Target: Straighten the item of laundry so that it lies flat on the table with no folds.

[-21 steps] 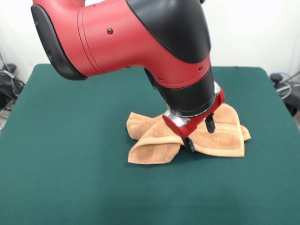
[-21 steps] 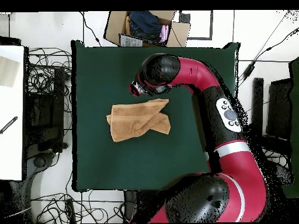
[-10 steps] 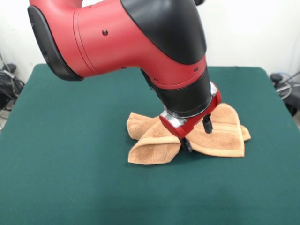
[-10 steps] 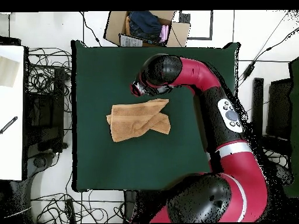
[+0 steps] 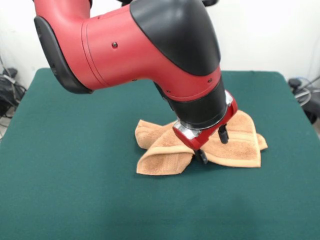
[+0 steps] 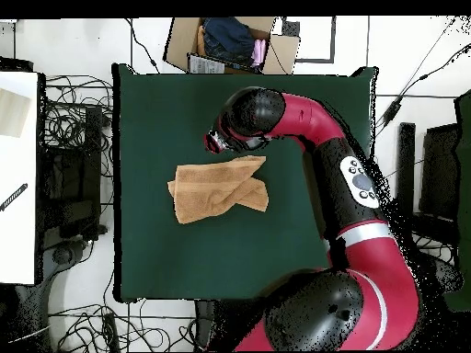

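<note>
Towel: the orange-tan terry towel (image 5: 200,147) lies crumpled on the bench beside the pincer, with several layers folded across one another.
Towel shape: in the front view a thick folded flap (image 5: 162,159) runs out from below the pincer toward the lower left, and a broader part with a ribbed border band (image 5: 240,136) spreads to the pincer's right.
Towel from above: it (image 6: 216,188) shows as a rough oblong with a fold crossing its right end, just below and beside the pincer.
Pincer: the pincer (image 5: 212,145) hangs tilted above the bench, short of the towel's near edge, its red base pointing down and toward the camera in the front view.
Pincer state: two dark fingers stand apart with nothing between them; one fingertip (image 5: 201,156) is above the bench, short of the towel's near edge, and does not touch the cloth; the other (image 5: 223,134) is higher, also clear of the towel.
Pincer from above: mostly hidden under the wrist (image 6: 241,124); only its red base (image 6: 214,142) peeks out.
Arm: the red and black arm (image 5: 135,45) fills the upper middle of the front view.
Bench: the dark green bench (image 5: 75,200) extends well beyond the towel on every side of the pincer.
Beyond the bench: an open cardboard box (image 6: 230,41) sits past the bench edge in the overhead view.
</note>
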You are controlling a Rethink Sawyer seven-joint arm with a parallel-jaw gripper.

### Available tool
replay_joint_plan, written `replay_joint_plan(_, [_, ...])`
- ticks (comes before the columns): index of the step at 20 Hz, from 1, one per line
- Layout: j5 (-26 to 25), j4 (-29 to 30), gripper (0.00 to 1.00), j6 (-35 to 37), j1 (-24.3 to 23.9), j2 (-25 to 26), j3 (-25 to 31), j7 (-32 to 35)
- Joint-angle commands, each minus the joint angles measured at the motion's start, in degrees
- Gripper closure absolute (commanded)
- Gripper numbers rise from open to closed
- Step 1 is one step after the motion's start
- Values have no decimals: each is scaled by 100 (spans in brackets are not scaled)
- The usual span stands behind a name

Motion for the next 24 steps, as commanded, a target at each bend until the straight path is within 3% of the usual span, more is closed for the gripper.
replay_joint_plan(1, [53,251,0,107,-66,249,403,-844])
replay_joint_plan(24, [49,311,0,-71,-175,371,527,-715])
